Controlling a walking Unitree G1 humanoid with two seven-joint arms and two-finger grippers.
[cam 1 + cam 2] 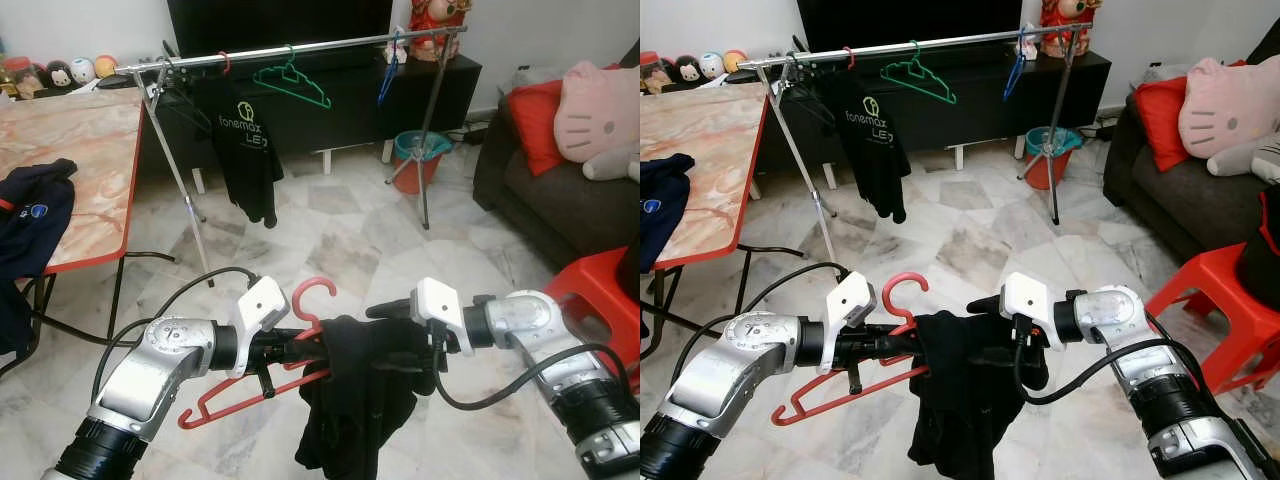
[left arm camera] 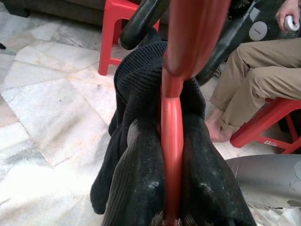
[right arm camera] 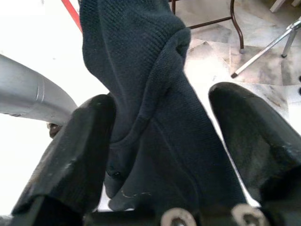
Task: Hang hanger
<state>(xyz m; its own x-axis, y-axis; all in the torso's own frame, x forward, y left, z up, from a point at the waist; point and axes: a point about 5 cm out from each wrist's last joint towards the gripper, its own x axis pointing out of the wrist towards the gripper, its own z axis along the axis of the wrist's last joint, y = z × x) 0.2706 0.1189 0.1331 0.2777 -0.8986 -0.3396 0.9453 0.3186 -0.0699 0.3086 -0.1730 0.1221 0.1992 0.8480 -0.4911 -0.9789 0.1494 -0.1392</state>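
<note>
Hanger (image 1: 262, 385), red plastic, was right in front of me, low in the head views, tilted, hook up and its long bar sloping down toward my left. My left gripper (image 1: 285, 348) was clamped on its neck just under the hook; in the left wrist view the red stem (image 2: 172, 141) ran straight out between my fingers. A black knit garment (image 1: 355, 395) was draped over the hanger's right end and hung down in a bunch. My right gripper (image 1: 400, 345) was at the garment from the other side, fingers (image 3: 70, 155) fairly wide with the dark cloth (image 3: 155, 117) bunched between them; I couldn't tell if they actually pinched it.

Below was pale marble tile floor (image 1: 340, 235). To my right a red plastic stool (image 1: 600, 290). In the left wrist view another red stool (image 2: 117, 28) stood past the garment, and a seated person's khaki trouser leg (image 2: 254, 70) and bare foot.

To my left stood a marble-top table with red edge (image 1: 90, 150), dark blue clothing (image 1: 30, 215) hanging off its near corner.

Farther off was the metal clothes rail (image 1: 300, 50) on tripod legs, carrying a black printed t-shirt (image 1: 245, 150), an empty green hanger (image 1: 290, 82) and a blue hanger (image 1: 390, 70). Behind it a black TV cabinet (image 1: 340, 100), a teal and red bucket (image 1: 420, 158). Far right, a dark sofa (image 1: 540, 190) with a red cushion (image 1: 535, 120) and a pink cat plush (image 1: 600, 105).
</note>
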